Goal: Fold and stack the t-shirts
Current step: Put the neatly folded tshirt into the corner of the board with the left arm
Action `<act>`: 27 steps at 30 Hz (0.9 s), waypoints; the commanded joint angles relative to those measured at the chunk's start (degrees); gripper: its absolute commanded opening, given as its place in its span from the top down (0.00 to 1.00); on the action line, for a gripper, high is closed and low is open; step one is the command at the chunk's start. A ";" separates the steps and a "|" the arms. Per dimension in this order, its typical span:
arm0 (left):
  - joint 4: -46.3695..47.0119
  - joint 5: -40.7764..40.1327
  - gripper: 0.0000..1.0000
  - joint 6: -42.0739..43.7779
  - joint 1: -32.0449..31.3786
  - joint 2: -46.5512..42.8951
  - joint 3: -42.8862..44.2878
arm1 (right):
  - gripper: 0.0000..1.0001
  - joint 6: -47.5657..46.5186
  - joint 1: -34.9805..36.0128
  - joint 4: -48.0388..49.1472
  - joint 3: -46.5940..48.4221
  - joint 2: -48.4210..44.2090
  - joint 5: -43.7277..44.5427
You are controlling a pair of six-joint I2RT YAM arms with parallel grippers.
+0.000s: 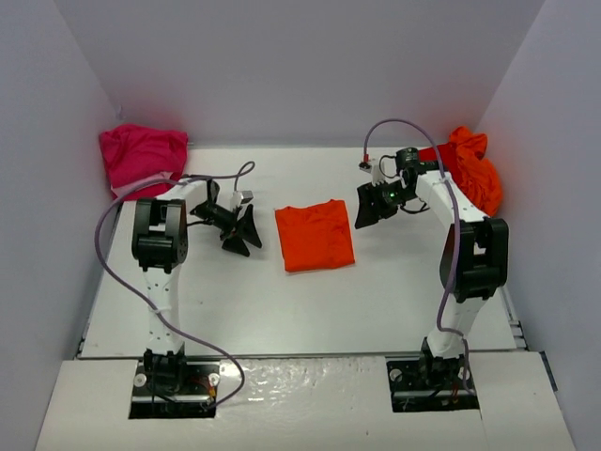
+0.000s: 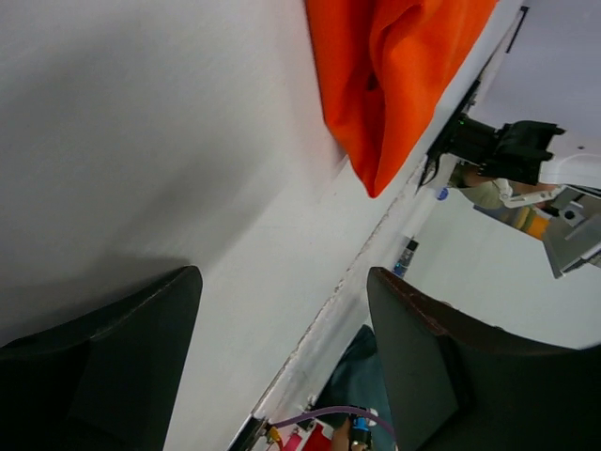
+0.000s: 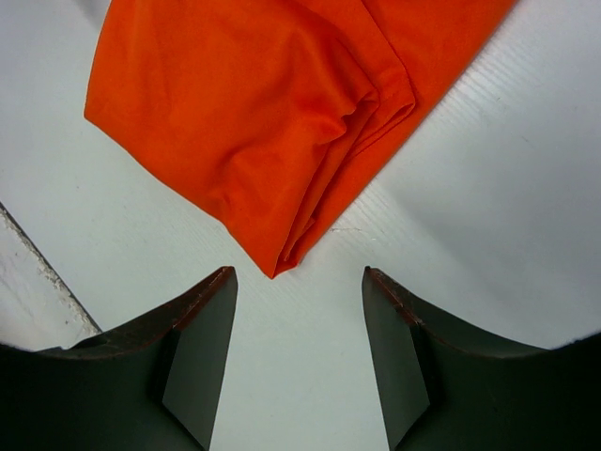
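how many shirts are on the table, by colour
orange: 2, the folded orange t-shirt and the crumpled orange t-shirt
pink: 1, the crumpled pink t-shirt
total: 3

The folded t-shirt at the middle of the bench is plain orange. The crumpled shirt at the far right corner is orange-red, and the heaped shirt at the far left corner is magenta with a pale pink band. The bench is white. The left tool and right tool are black.
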 commanded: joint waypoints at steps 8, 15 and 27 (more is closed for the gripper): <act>5.72 3.68 0.30 -6.59 -8.65 6.07 9.32 | 0.47 0.35 -0.50 0.87 -1.77 4.48 -2.28; 8.22 0.58 0.30 -11.14 -9.83 9.47 12.17 | 0.47 1.41 -0.51 1.66 -2.28 6.30 -1.15; 11.91 -7.20 0.30 -18.61 -12.01 11.70 16.03 | 0.47 2.60 1.29 1.90 -2.35 7.83 -3.66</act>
